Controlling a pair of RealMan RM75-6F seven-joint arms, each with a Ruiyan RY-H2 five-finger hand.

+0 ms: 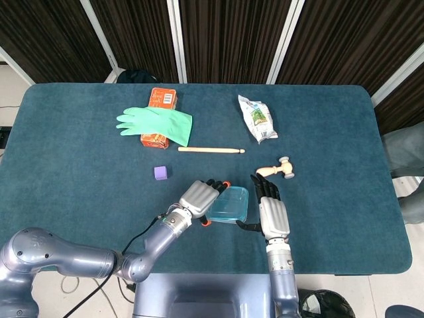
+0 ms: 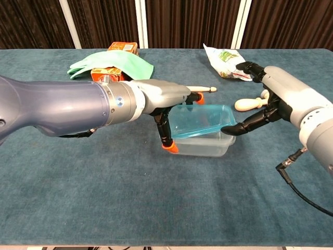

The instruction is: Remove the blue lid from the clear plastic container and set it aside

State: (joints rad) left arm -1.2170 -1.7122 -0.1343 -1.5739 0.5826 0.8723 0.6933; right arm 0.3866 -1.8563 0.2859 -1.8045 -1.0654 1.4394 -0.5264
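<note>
The left robot hand grips the left end of the clear plastic container at mid-desk, its blue lid tilted up. The right robot hand presses a fingertip against the lid's right corner, other fingers spread.

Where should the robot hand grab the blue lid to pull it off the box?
Probably at the lid's right edge, coming from the right, where the right robot hand has its fingers. That side is already tilted up off the clear container, leaving an edge to get under. The left robot hand touches the container's left end.
</note>
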